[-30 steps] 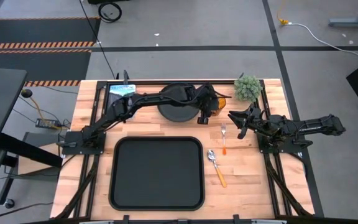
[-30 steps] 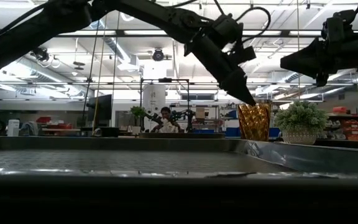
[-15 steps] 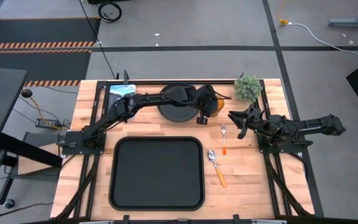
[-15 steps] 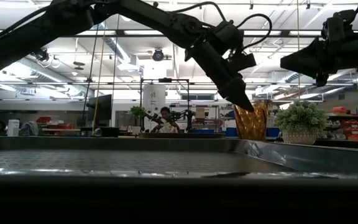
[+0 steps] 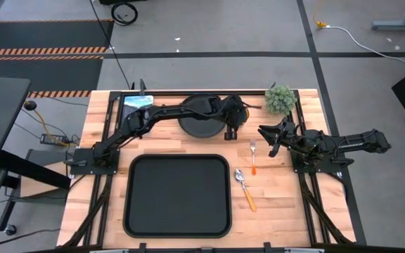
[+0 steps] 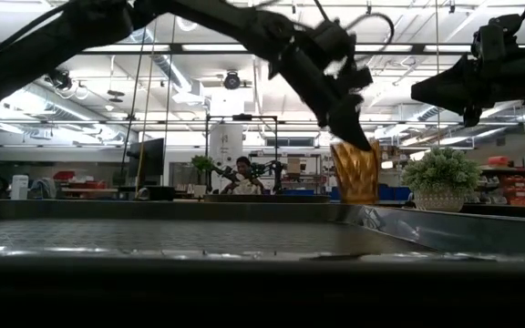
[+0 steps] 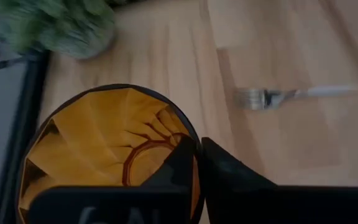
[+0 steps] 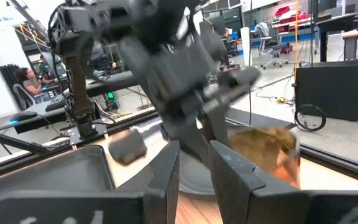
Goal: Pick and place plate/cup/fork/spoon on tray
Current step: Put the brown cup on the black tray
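Note:
The amber cup (image 7: 104, 155) stands upright at the table's far right, between the black plate (image 5: 197, 116) and the plant. My left gripper (image 7: 197, 146) is shut on its rim; in the high view the gripper (image 5: 230, 131) hides the cup. The fork (image 5: 253, 156) and the spoon (image 5: 245, 188) lie flat on the wood right of the black tray (image 5: 129, 197). My right gripper (image 5: 271, 143) hovers open just right of the fork, with nothing between its fingers. My left gripper pinches the cup's wall at the rim (image 7: 194, 134), with one finger inside the cup and one outside. The fingers come from above, slanting down toward the table's right. The cup (image 6: 355, 171) stays upright below them; the tray's rim hides its base in the low view.
A small potted plant (image 5: 280, 98) stands at the far right corner, close to the cup. A blue-white box (image 5: 138, 100) lies at the far left. Bare wood lies around the fork and spoon. A person (image 6: 242, 173) sits far behind the table.
My left gripper has shut on the cup's rim. The cup tipped briefly, then came upright again, and it now stands a little higher and farther toward the table's left than before. My right arm has kept still.

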Tool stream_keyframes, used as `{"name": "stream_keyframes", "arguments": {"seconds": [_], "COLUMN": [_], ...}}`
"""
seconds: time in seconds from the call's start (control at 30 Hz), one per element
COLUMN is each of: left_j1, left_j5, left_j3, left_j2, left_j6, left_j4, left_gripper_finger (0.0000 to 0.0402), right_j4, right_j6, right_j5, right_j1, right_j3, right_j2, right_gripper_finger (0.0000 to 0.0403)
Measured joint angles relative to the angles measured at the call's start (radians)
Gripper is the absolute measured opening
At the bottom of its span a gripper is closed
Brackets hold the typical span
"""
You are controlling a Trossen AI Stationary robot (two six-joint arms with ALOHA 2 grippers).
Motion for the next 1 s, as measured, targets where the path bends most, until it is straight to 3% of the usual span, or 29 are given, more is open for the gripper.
{"name": "stream_keyframes", "arguments": {"seconds": [0.13,0.3,0.4,0.6,0.77,1.0], "left_j1": [-0.013,-0.040,-0.081,-0.201,-0.309,-0.385], "left_j5": [0.014,0.184,0.220,0.155,0.006,-0.006], "left_j3": [0.059,0.130,0.160,0.160,0.160,0.137], "left_j2": [-0.039,-0.059,-0.059,-0.059,-0.066,-0.075], "left_j6": [-0.092,-0.172,-0.173,-0.123,-0.094,-0.173], "left_j4": [-0.131,-0.307,-0.404,-0.484,-0.575,-0.608], "left_gripper_finger": [0.0018,0.0019,0.0019,0.0018,0.0018,0.0018], "right_j4": [0.000,0.004,0.016,0.023,0.025,0.036], "right_j6": [0.000,0.000,0.000,0.000,0.000,0.000], "right_j5": [0.000,-0.001,-0.004,-0.004,-0.004,-0.004], "right_j1": [0.000,0.000,0.000,0.000,0.000,0.000], "right_j3": [0.000,0.000,0.000,0.000,0.000,0.000], "right_j2": [0.000,0.000,0.002,0.003,0.003,0.004], "right_gripper_finger": [0.0093,0.0093,0.0093,0.0093,0.0093,0.0093]}}
